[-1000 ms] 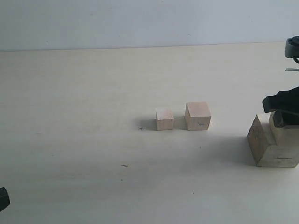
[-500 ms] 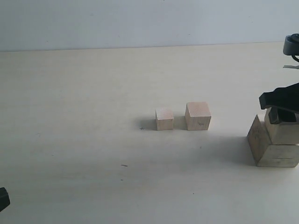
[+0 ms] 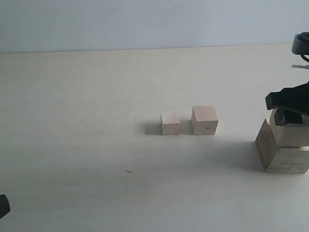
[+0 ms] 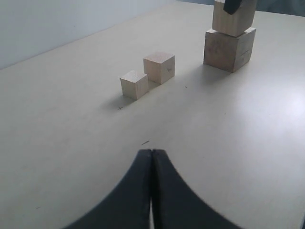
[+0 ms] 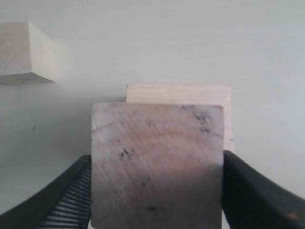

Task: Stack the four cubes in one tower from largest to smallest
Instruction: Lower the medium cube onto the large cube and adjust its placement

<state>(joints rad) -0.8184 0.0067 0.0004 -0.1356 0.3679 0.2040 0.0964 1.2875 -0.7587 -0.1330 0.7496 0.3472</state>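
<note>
The largest cube (image 3: 282, 158) stands at the right edge of the exterior view. My right gripper (image 3: 288, 118) is shut on the second-largest cube (image 3: 289, 133) and holds it right over the largest one. Whether the two touch I cannot tell. In the right wrist view the held cube (image 5: 157, 162) fills the space between the fingers (image 5: 248, 191), and the largest cube (image 5: 178, 94) shows just beyond it. The smallest cube (image 3: 170, 123) and the third cube (image 3: 204, 120) sit side by side on the table at mid-view. My left gripper (image 4: 151, 153) is shut and empty, low at the near left (image 3: 2, 205).
The pale table (image 3: 87, 96) stretches to a blue-grey wall at the back. The two small cubes (image 4: 134, 84) (image 4: 159, 67) lie between my left gripper and the stack (image 4: 228, 47). A small dark mark (image 3: 128, 171) lies on the table.
My right gripper has carried the second-largest cube a little up and to the left, further over the largest cube. The two small cubes and my left gripper have stayed still.
</note>
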